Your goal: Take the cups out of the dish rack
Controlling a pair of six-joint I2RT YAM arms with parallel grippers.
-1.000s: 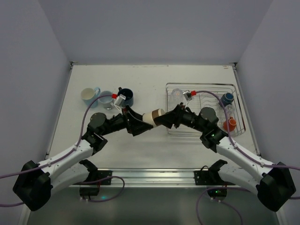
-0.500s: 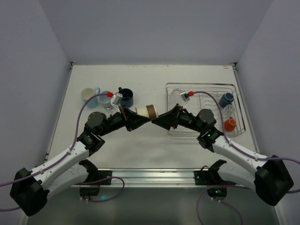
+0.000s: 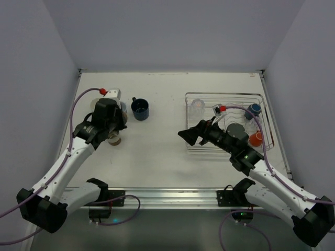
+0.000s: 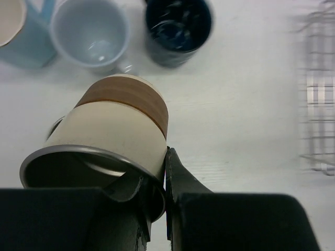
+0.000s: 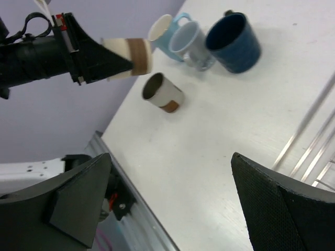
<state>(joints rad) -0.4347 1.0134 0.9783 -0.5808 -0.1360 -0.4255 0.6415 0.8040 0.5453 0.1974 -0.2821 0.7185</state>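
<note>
Cups look about half done: four on the table, left gripper pinching a cream cup by its rim over them, right gripper wide open by the rack, with an orange cup, blue cup and glass inside.

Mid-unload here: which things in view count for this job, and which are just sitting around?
Job: dish rack; clear glass, blue cup and orange cup in it; cream cup held by the left fingers; tan cup standing upright, light blue mug, grey mug and navy mug on the table.
Not the job: purple cable; metal rail at the near edge.
</note>
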